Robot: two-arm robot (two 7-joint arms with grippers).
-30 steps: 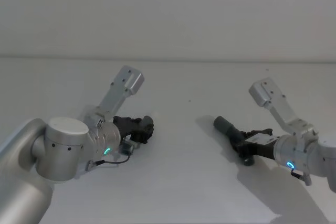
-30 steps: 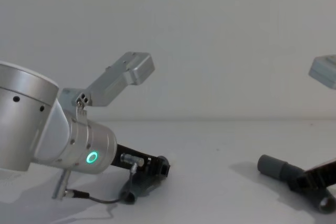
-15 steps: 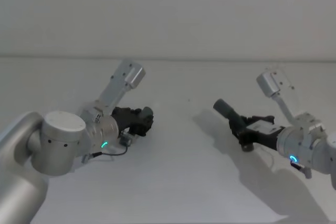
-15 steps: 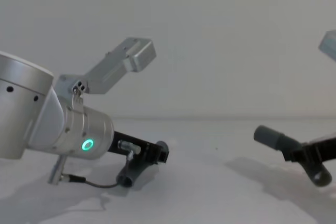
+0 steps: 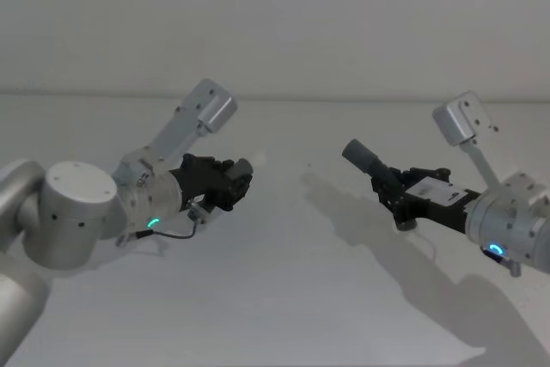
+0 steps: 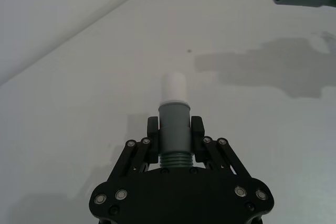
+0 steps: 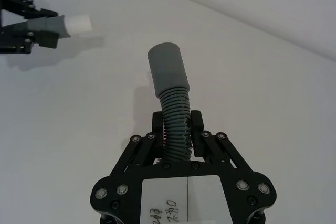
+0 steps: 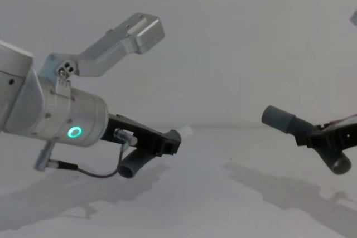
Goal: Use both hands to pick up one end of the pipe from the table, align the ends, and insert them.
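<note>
Both grippers hold pipe pieces in the air above the table (image 5: 284, 298), apart from each other. My left gripper (image 5: 230, 183) (image 6: 174, 125) is shut on a grey pipe piece (image 6: 174, 132) whose narrow white tip (image 6: 173, 87) (image 8: 187, 132) points toward the right arm. My right gripper (image 5: 395, 192) (image 7: 177, 121) is shut on the ribbed bend of the other pipe piece (image 7: 176, 113). Its smooth grey sleeve (image 7: 167, 69) (image 5: 361, 156) (image 8: 277, 119) points toward the left arm. A wide gap separates the two ends.
The whitish table runs back to a plain wall (image 5: 284, 23). Shadows of both arms lie on the surface below them. Nothing else stands on the table between the arms.
Both grippers have risen from the table with their pipe pieces, which hung near the surface a second ago. The white tip and the sleeve now sit higher.
</note>
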